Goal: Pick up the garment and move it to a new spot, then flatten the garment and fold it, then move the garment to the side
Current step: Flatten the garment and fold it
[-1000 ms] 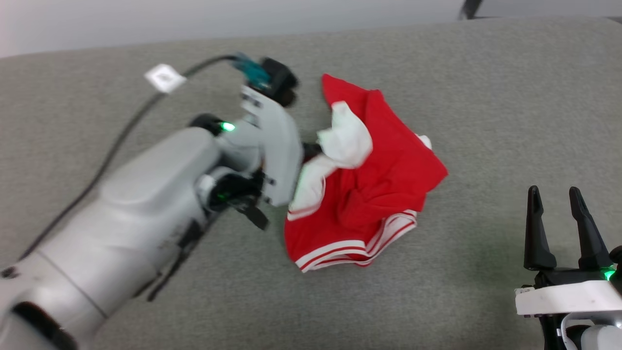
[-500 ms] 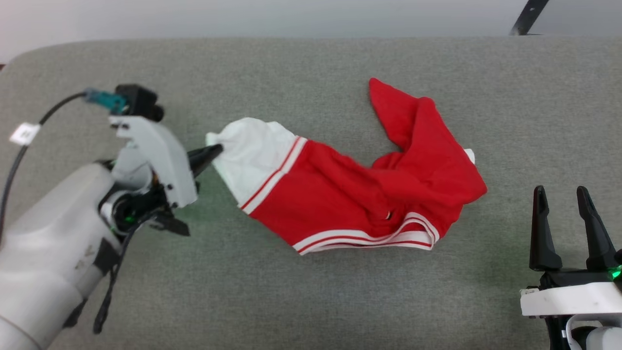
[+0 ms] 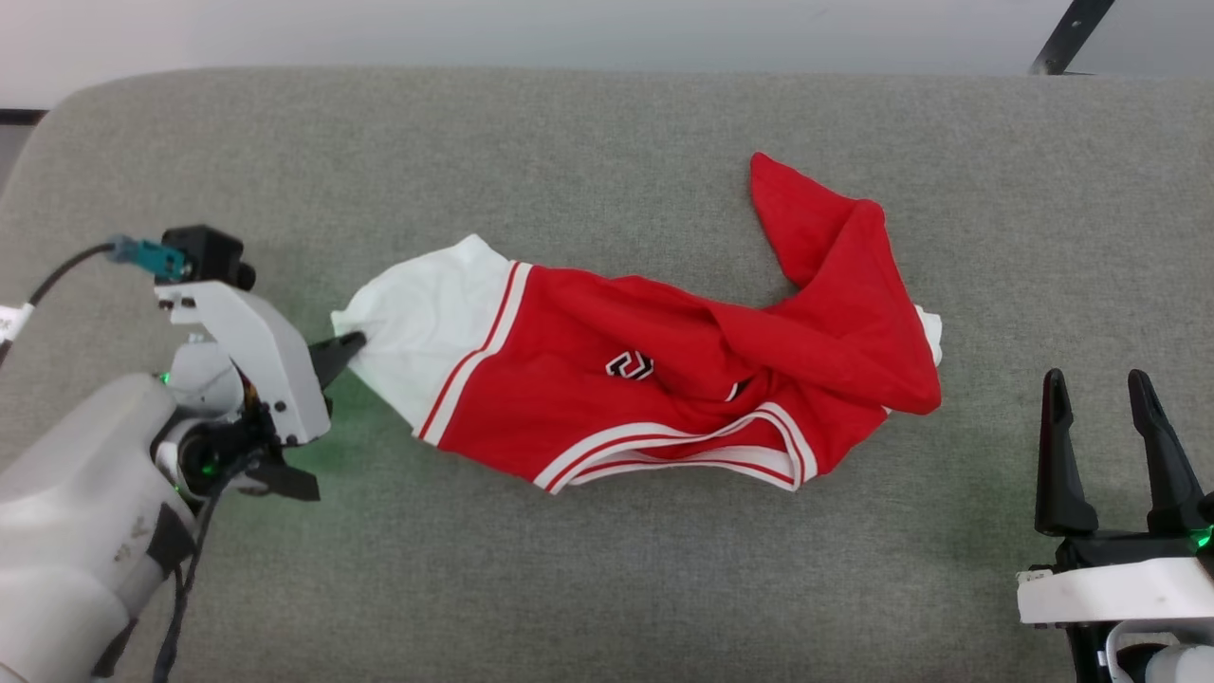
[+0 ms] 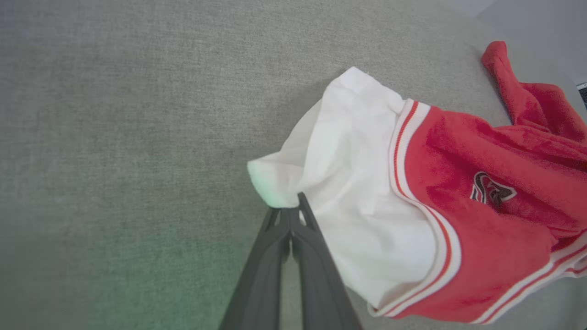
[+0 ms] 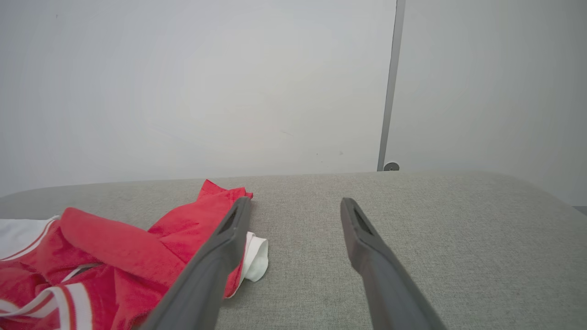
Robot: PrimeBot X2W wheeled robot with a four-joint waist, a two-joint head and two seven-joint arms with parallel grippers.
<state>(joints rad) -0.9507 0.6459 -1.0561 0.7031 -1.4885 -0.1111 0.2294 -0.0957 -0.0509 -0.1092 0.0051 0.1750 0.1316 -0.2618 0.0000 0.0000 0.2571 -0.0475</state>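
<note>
The garment (image 3: pixel 664 379) is a red jersey with a white sleeve, striped trim and a small black-and-white logo facing up; it lies stretched out and crumpled across the grey padded surface (image 3: pixel 607 588). My left gripper (image 3: pixel 353 345) is shut on the edge of the white sleeve at the garment's left end. The left wrist view shows the closed left gripper (image 4: pixel 293 211) pinching the sleeve of the garment (image 4: pixel 458 192). My right gripper (image 3: pixel 1100 389) stands open at the lower right, apart from the garment. In the right wrist view the open right gripper (image 5: pixel 293 206) has the garment (image 5: pixel 114 256) on its left.
The grey padded surface (image 5: pixel 435 220) ends at a pale wall (image 5: pixel 206 91) behind it. A dark strut (image 3: pixel 1067 38) stands at the top right. A black cable (image 3: pixel 57 277) runs from my left wrist.
My left gripper has pulled the white sleeve to the left, drawing the bunched garment out long and turning the logo up. The head camera has shifted. The right gripper stays open in place.
</note>
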